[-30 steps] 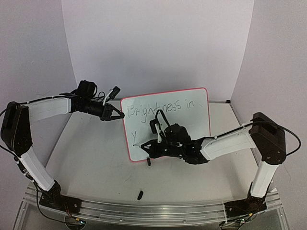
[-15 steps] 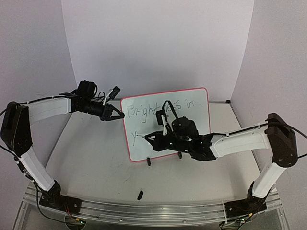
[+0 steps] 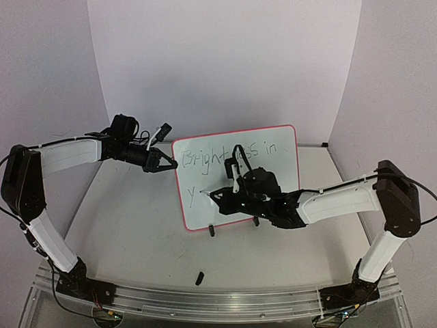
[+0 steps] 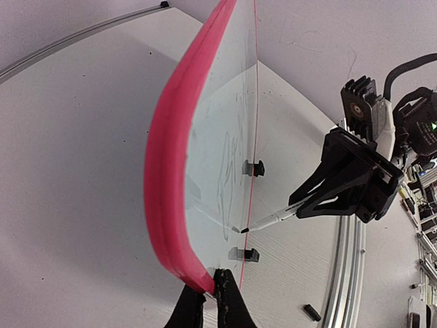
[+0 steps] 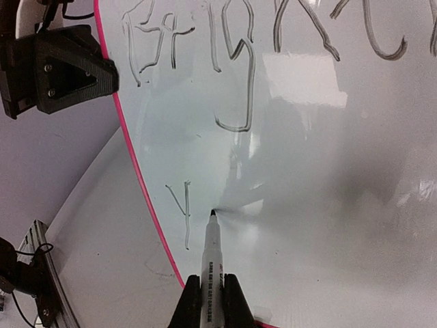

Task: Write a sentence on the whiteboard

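Note:
The whiteboard [image 3: 280, 174] stands upright on the table, white with a thin red-pink frame [image 4: 167, 171]. The sentence [image 3: 232, 156] reads "Brightness in" on the top line [image 5: 205, 48], with a lone "y" [image 5: 183, 212] below it at the left. My left gripper [image 3: 166, 166] is shut on the board's frame at its upper left corner [image 4: 213, 301]. My right gripper [image 5: 212, 304] is shut on a slim white marker [image 5: 212, 256]. The marker's black tip [image 5: 213, 214] meets the board just right of the "y" [image 3: 193, 192].
Two black clip feet [image 3: 212, 230] [image 3: 256, 220] hold the board up. A small black marker cap [image 3: 200, 277] lies on the table in front of it. An aluminium rail [image 3: 205, 301] runs along the near edge, and white backdrop walls close the sides and back.
My right arm has lifted the marker up and a little right, from the board's lower left to a spot just right of the "y". My left arm has not moved.

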`<state>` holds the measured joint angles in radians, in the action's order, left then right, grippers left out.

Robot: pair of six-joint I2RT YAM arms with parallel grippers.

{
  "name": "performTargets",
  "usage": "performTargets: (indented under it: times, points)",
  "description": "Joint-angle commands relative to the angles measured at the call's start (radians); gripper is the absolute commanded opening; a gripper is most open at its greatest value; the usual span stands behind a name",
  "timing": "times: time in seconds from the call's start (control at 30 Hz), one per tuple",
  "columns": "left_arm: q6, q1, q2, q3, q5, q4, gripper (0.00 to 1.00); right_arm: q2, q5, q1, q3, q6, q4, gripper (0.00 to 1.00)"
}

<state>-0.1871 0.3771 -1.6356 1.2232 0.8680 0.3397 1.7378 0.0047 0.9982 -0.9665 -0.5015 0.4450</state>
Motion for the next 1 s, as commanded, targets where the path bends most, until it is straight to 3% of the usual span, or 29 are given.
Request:
performTargets:
  times: [0.0,0.97]
  points:
    - [-0.124,0.027,-0.003,0.004,-0.090,0.030,0.00,0.012,0.034,-0.009,-0.041,0.016,0.011,0.00]
    - [-0.126,0.031,-0.010,0.006,-0.092,0.032,0.00,0.036,-0.018,-0.019,0.010,-0.020,0.007,0.00]
